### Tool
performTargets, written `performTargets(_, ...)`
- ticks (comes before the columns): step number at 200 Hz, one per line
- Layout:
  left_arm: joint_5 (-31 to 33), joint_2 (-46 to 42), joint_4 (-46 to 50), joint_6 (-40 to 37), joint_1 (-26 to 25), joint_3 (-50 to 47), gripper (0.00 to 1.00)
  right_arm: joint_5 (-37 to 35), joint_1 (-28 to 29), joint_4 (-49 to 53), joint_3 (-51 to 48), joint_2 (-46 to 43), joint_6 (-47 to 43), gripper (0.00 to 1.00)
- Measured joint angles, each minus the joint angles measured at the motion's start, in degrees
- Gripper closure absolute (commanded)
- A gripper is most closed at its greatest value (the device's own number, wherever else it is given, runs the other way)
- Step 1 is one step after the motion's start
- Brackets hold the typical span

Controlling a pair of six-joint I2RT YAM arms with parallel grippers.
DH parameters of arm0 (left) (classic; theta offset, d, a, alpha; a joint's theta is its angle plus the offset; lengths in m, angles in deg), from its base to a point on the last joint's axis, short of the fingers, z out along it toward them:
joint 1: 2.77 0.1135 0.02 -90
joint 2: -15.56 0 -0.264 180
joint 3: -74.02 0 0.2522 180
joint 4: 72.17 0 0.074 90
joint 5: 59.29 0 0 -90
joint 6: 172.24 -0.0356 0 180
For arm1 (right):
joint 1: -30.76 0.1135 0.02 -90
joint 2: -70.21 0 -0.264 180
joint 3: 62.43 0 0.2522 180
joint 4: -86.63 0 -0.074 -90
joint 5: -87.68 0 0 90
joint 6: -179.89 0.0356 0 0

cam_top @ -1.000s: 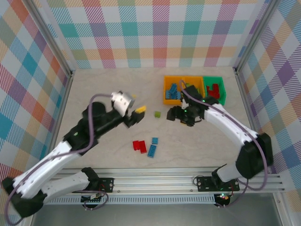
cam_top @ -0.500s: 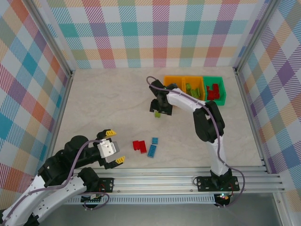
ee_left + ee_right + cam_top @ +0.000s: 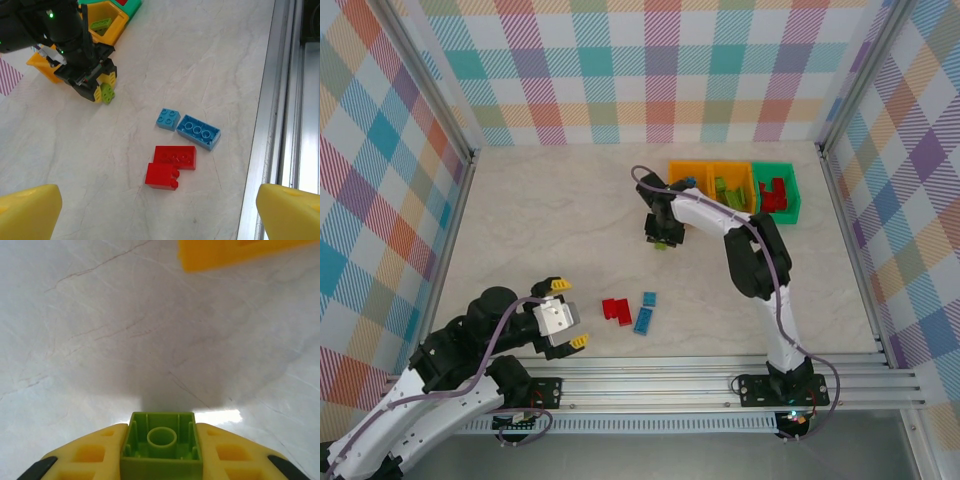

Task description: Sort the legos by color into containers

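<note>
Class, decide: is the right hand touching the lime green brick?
Touching. In the right wrist view the lime green brick sits wedged between both yellow fingers of the right hand, no gap either side.

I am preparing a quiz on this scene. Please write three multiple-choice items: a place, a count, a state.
1. The loose blue bricks lie: A) close beside the red bricks B) stacked on them C) far from them.
2. Bricks lying free on the table: A) two B) four C) six.
3. The right gripper is: A) open and empty B) shut on a lime green brick C) shut on a red brick.
Key: 1A, the two colours form one small cluster; 2B, two red plus two blue; 3B, the green brick sits clamped in it.
</note>
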Motion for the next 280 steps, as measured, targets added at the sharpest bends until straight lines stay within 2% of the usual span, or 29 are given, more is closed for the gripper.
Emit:
performTargets(36,0.0,-0.79,-4.28,2.05,0.0,-1.05,0.0,-3.89,-3.17,-2.49,-10.88,-18.47,-2.29,0.71)
performTargets(53,0.04,-1.03,-6.45,3.45,0.0,-1.92,0.0,-4.46,-10.01,-5.44,-12.41,-26.12,-4.33,0.71)
performTargets(67,0.02,-0.85,-7.34,4.52,0.0,-2.1,0.0,-4.42,-16.35,-8.37,-11.96,-27.74,-6.05,0.71)
performTargets(84,0.11,-0.24,-8.79,5.75,0.0,-2.1,0.0,-4.02,-23.23,-10.4,-9.46,-24.37,-8.41,0.69)
performTargets(101,0.28,0.7,-9.73,7.34,0.0,-2.1,0.0,-2.73,-26.34,-10.16,-4.35,-17.18,-10.45,0.62)
performTargets(127,1.33,3.04,-11.04,11.78,0.0,-2.1,0.0,-1.16,-26.73,-7.15,8.85,-3.96,-13.25,0.43)
performTargets(145,2.47,6.91,-11.72,17.07,0.0,-1.51,0.0,-0.94,-26.43,-3.65,17.38,2.03,-14.64,0.38)
performTargets(162,4.63,12.33,-12.31,25.42,0.0,0.02,0.0,-0.92,-26.36,-0.72,19.93,2.56,-15.74,0.37)
performTargets(171,5.77,15.47,-12.92,31.06,0.0,0.96,0.05,-0.59,-26.34,0.46,19.85,1.53,-16.11,0.36)
performTargets(196,7.54,25.03,-13.79,45.59,-0.44,4.22,0.15,3.02,-26.32,-0.11,8.57,-8.41,-16.52,0.31)
performTargets(224,9.01,35.36,-14.82,57.29,-4.22,6.99,0.23,12.81,-26.32,-1.57,-12.04,-28.96,-17.53,0.22)
performTargets(257,10.78,45.75,-13.51,63.32,-7.67,12.35,0.38,24.92,-24.87,-0.66,-28.24,-49.31,-18.25,0.2)
performTargets(280,12.15,54.36,-12.26,65.02,-10.05,18.49,0.36,30.47,-23.39,2.16,-36.87,-57.44,-17.88,0.19)
